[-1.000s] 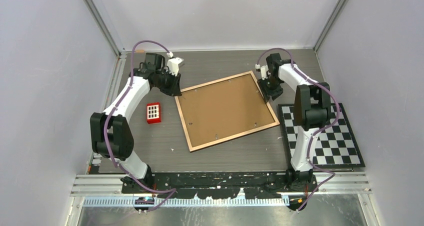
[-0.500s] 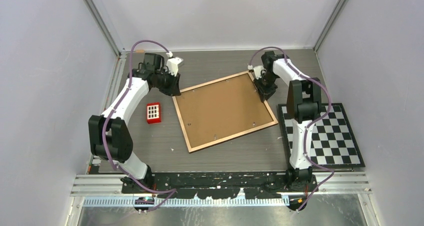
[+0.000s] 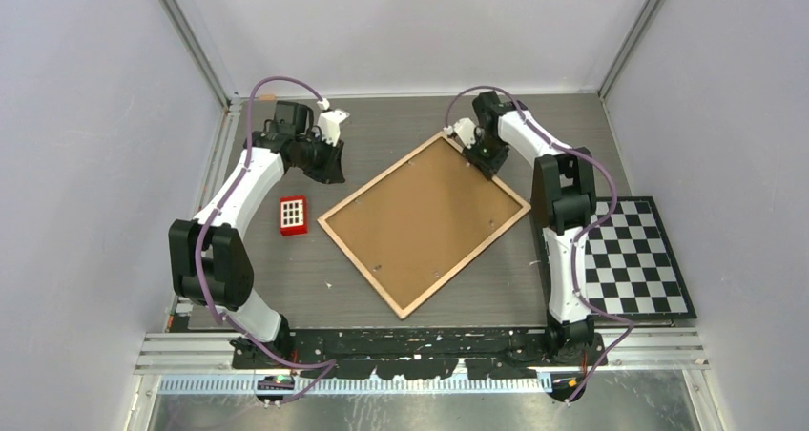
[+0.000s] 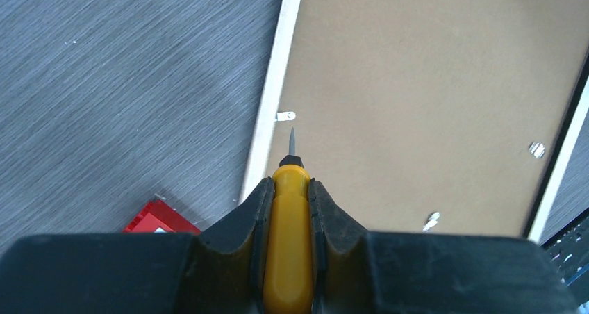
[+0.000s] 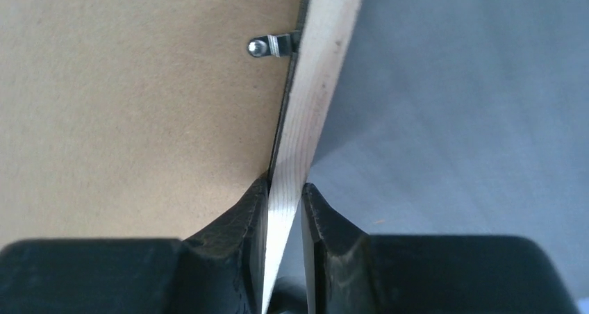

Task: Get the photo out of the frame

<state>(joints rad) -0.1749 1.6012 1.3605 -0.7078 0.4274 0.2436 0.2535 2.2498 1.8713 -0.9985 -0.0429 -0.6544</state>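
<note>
frame (image 3: 425, 223) lies back up, backing board (image 4: 417, 85) in place, tabs (image 4: 285, 116) over board. photo hidden, probably underneath. my right gripper (image 5: 285, 189) pinches frame's wood edge. my left gripper (image 4: 289, 189) clamps yellow screwdriver (image 4: 288, 258). all removal left.

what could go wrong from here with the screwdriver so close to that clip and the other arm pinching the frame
1. The right jaws grip only the thin wood rim of the frame; a sideways push could twist it loose.
2. The tip of the screwdriver in the left jaws sits just short of a clip; a miss might gouge the backing board.
3. Another clip overlaps the board, so prying early may bend it.
</note>
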